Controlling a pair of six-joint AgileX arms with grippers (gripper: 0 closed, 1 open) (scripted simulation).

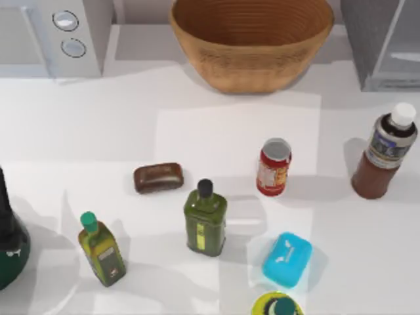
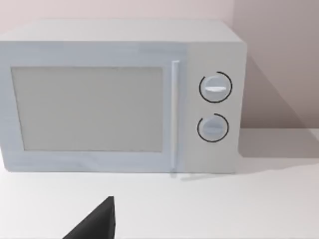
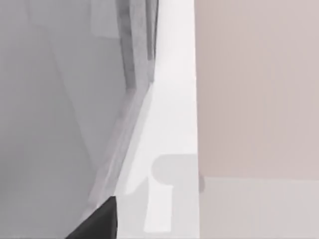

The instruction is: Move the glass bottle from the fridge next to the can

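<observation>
The glass bottle, with a white cap and a reddish-brown lower body, stands upright on the table at the right, in front of the grey fridge. The red can stands upright to its left with a clear gap between them. Neither gripper touches either one. A dark green bottle stands at the table's left edge. A dark wedge of the left gripper faces the grey appliance with two knobs. In the right wrist view a dark wedge of the right gripper lies beside a grey wall of the fridge.
A wicker basket stands at the back middle, with the knobbed appliance at the back left. In front lie a brown bar, a green square bottle, a small olive bottle, a blue block and a yellow-green round thing.
</observation>
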